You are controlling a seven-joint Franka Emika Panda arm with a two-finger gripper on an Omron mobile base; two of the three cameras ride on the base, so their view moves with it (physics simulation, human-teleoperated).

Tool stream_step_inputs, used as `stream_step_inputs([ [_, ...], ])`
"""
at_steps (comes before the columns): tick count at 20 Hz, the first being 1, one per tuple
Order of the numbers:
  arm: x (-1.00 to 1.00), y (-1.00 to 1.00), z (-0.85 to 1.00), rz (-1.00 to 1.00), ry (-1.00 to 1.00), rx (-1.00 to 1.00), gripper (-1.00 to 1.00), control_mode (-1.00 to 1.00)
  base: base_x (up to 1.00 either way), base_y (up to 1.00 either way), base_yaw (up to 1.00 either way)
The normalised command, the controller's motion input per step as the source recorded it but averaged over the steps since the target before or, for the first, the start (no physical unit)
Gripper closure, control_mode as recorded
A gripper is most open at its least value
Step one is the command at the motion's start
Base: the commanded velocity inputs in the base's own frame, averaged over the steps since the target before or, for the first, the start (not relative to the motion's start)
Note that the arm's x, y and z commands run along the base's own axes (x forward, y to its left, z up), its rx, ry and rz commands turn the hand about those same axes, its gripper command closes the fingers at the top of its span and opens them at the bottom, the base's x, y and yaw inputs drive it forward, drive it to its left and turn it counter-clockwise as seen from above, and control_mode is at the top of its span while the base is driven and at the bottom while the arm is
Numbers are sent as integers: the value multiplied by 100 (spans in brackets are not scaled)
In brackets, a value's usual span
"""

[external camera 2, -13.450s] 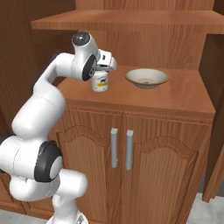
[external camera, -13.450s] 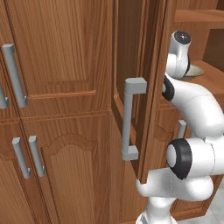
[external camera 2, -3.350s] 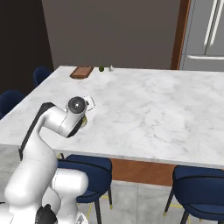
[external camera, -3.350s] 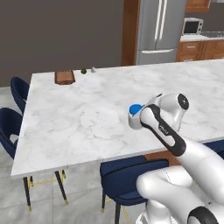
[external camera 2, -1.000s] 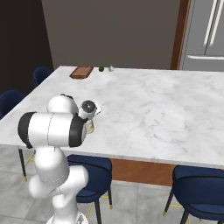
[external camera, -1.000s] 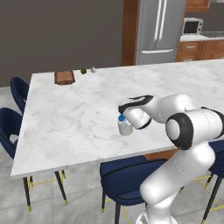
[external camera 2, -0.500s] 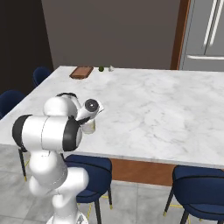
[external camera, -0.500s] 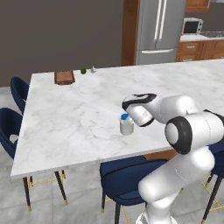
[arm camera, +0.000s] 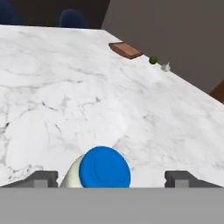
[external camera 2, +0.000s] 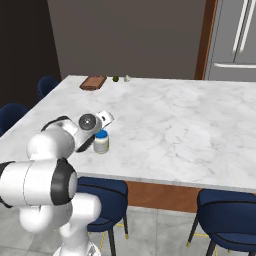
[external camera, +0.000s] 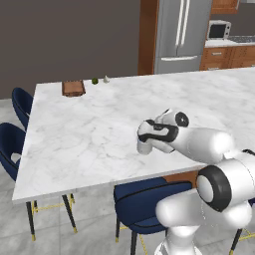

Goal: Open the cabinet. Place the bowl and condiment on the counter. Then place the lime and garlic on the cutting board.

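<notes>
Condiment (external camera 2: pixel 101 142) jar with blue lid, upright on the white marble counter (external camera 2: pixel 190 125) near its front edge, just beside the arm. Gripper (arm camera: pixel 111 178) spread wide, its dark fingertips (arm camera: pixel 42 178) well clear on either side of the lid (nothing held). At the far left corner lie the cutting board (external camera: pixel 73 88), then the lime (external camera: pixel 94 80) and garlic (external camera: pixel 106 79) just right of it, off the board.

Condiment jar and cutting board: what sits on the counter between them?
Nothing: bare marble counter runs from the condiment jar to the cutting board, clearest in the hand view.
</notes>
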Motion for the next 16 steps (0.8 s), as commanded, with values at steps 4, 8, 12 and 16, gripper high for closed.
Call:
stream_step_inputs([
  [4, -22, 0, 100, -21, 4, -7, -100, -100, 0, 0, 0],
  [8, -46, -4, 100, -23, 0, -4, -100, -100, 0, 0, 0],
  [12, -42, -10, 100, -21, 0, -2, -100, -100, 0, 0, 0],
  [16, -24, -15, 100, -17, 3, -1, -100, -100, 0, 0, 0],
])
